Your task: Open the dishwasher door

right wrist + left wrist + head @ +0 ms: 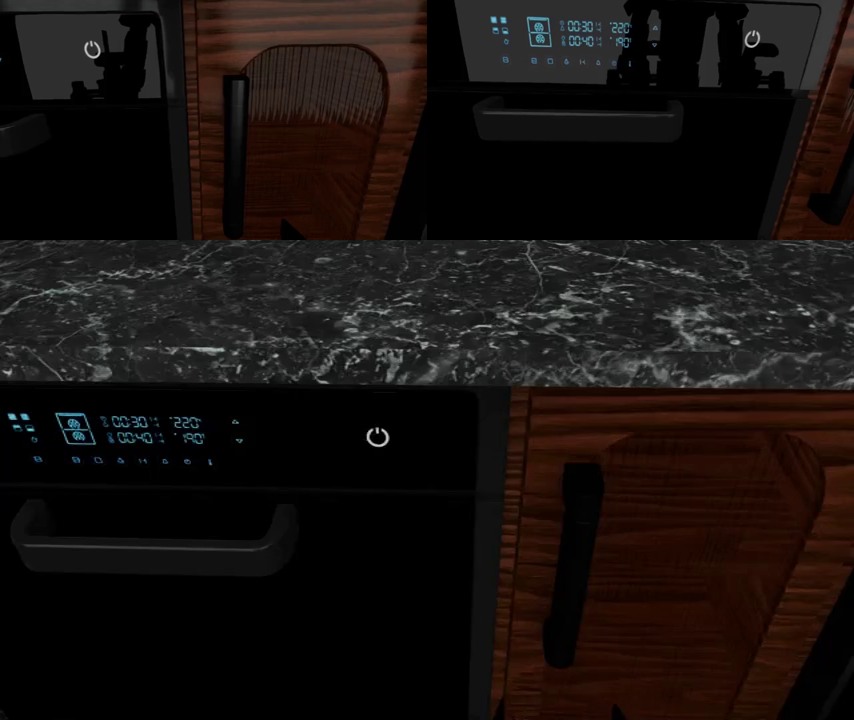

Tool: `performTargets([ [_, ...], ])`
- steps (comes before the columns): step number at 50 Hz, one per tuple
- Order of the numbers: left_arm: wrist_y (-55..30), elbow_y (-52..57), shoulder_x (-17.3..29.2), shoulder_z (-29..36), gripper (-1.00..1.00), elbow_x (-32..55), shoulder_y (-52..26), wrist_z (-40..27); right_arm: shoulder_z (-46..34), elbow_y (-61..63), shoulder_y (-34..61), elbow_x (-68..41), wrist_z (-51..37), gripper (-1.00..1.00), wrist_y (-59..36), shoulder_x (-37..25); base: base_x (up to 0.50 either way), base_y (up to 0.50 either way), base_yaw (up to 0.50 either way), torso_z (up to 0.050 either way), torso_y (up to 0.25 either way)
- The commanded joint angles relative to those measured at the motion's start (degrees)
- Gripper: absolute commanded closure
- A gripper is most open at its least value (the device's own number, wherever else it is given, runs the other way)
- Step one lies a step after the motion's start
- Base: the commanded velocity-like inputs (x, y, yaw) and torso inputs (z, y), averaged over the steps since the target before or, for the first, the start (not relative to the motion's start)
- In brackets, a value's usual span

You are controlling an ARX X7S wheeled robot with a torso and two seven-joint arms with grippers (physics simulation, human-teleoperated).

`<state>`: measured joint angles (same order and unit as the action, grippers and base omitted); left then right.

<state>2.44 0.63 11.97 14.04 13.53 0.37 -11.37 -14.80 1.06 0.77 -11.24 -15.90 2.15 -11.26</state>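
Observation:
The dishwasher door [334,620] is a glossy black front and stands shut, flush under the counter. Its dark grey bar handle [154,540] runs across below the blue-lit display strip [120,430] and the white power symbol [378,436]. The left wrist view faces the door [594,190] close up, with the handle [577,114] just ahead and the robot's dark reflection in the panel [694,45]. My left gripper does not show in any view. Of my right gripper only a dark tip [288,231] shows, in front of the wood cabinet door.
A reddish wood cabinet door [694,540] with a vertical black handle [574,560] stands right of the dishwasher; the right wrist view faces it [233,155]. A black marble countertop [427,300] overhangs both. A dark shape [817,685] crosses the head view's lower right corner.

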Motion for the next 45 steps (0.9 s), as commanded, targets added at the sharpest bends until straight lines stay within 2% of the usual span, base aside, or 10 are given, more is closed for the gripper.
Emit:
performTargets([
  [1,0.0,-0.3,0.1,0.3,-1.00,0.1,-0.3,-0.4,-0.2,-0.6,0.1,-0.3,-0.1,-1.00,0.8,-0.2,0.00,0.00,0.00,0.000,0.000],
  [9,-3.2,1.0,2.3,1.7,-1.00,-4.4,-1.4,-2.3,-0.3,-0.7,-0.1,-0.6,-0.3,-1.00,1.2,-0.2,0.00,0.00,0.00,0.000,0.000],
  [22,-11.6,4.9,8.1,7.0,-1.00,-18.5,-5.3,-4.8,-0.2,-0.6,-0.3,-1.3,-0.4,-1.00,1.8,-0.7,0.00,0.00,0.00,0.000,0.000],
  [42,-22.1,9.5,15.5,16.3,-1.00,-37.4,-11.2,-1.3,-0.2,0.2,-1.0,-2.1,-1.1,-1.00,2.4,-1.4,0.00,0.00,0.00,0.000,0.000],
  [45,-23.0,10.3,15.9,16.5,-1.00,-38.0,-11.9,-0.3,0.2,1.6,-1.3,-2.4,-1.5,-1.00,2.0,-1.8,0.00,0.00,0.00,0.000,0.000],
])
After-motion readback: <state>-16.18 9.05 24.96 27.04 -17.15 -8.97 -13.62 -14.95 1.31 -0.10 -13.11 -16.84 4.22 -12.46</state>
